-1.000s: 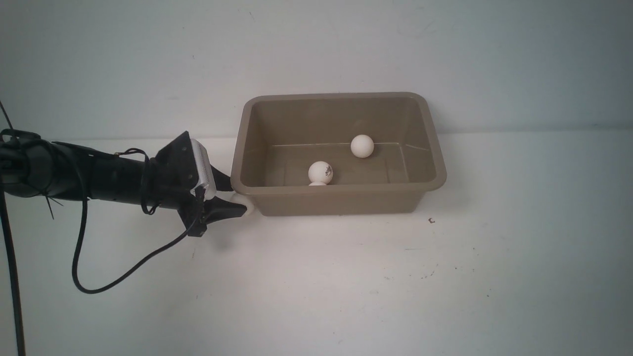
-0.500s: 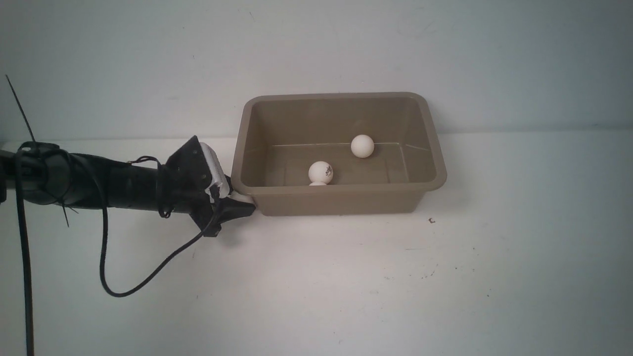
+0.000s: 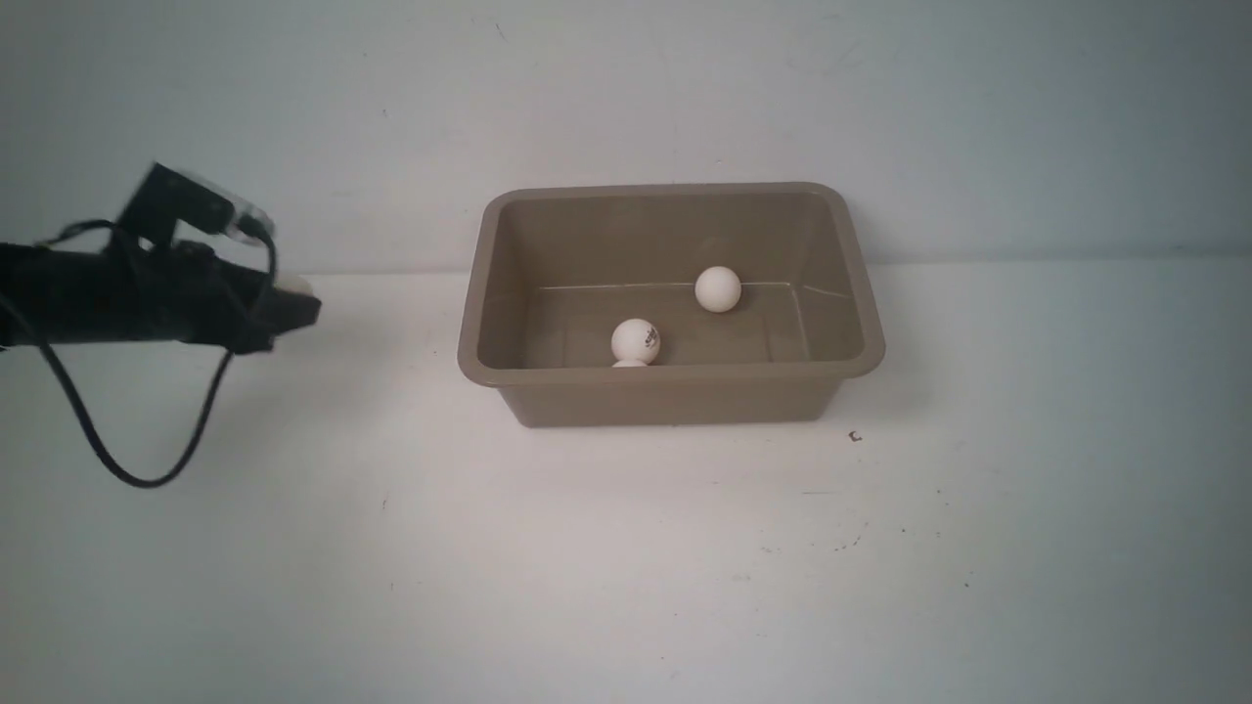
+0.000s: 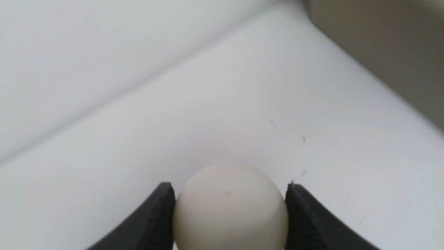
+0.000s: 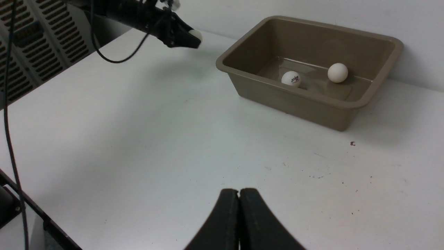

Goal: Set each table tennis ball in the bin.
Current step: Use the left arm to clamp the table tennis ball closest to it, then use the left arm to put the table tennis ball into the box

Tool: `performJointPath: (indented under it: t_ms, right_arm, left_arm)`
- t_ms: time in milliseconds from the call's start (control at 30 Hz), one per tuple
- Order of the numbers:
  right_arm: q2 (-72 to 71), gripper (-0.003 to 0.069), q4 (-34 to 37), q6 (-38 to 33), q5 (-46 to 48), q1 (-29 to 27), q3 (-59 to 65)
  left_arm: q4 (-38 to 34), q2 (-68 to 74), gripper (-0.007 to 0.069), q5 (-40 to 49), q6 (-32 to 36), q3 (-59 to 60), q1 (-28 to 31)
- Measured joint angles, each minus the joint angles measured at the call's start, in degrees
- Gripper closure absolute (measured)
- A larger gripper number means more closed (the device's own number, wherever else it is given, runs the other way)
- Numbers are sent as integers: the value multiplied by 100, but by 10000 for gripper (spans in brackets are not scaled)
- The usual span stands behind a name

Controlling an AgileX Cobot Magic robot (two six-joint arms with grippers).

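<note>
The left arm is reaching in almost level from the 9 o'clock edge of the front view, hanging clear above the desk, with its cable drooping in a loop beneath it. The left claw is pointing toward 3 o'clock, at the bin, but is sitting well apart from it. Its jaws are standing partly apart and are pinching a white table tennis ball between them, one black finger pressing on each side. The right claw is hovering over the near part of the desk with its fingers pressed flat together, holding nothing.

Inside the bin three more balls are lying on the floor: a printed ball toward the 6 o'clock wall, another mostly hidden behind that wall, and a plain ball toward the 12 o'clock wall, apart from them.

A second ago the left claw was down at the bin's 7 o'clock corner, closing round that ball on the desk. Since then it has lifted, rolled its wrist, and pulled back toward 9 o'clock, carrying the ball away. The bin and its three balls have stayed put.
</note>
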Motion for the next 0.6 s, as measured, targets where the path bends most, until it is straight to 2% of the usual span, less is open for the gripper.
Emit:
performJointPath:
  t_ms: [133, 200, 300, 367, 400, 533, 600]
  right_arm:
    - [0, 676, -20, 0, -87, 0, 0]
    - [0, 676, -47, -5, -94, 0, 0]
    - [0, 676, -81, -5, -94, 0, 0]
    - [0, 676, -81, -5, -94, 0, 0]
    - [0, 676, -81, -5, -94, 0, 0]
    - [0, 676, -32, -5, -94, 0, 0]
    - [0, 676, 37, -5, -94, 0, 0]
  left_arm:
    - [-194, -626, 271, 1067, 25, 0, -236]
    - [-216, -792, 271, 1150, 3, 0, -494]
    - [-220, -946, 271, 937, -141, 0, -1210]
    - [-205, -946, 271, 401, -166, 0, -1741]
    - [-205, -946, 271, 401, -166, 0, -1789]
    - [-300, -848, 271, -1511, 111, 0, -2742]
    - [-483, -753, 271, -2052, 396, 0, -2928]
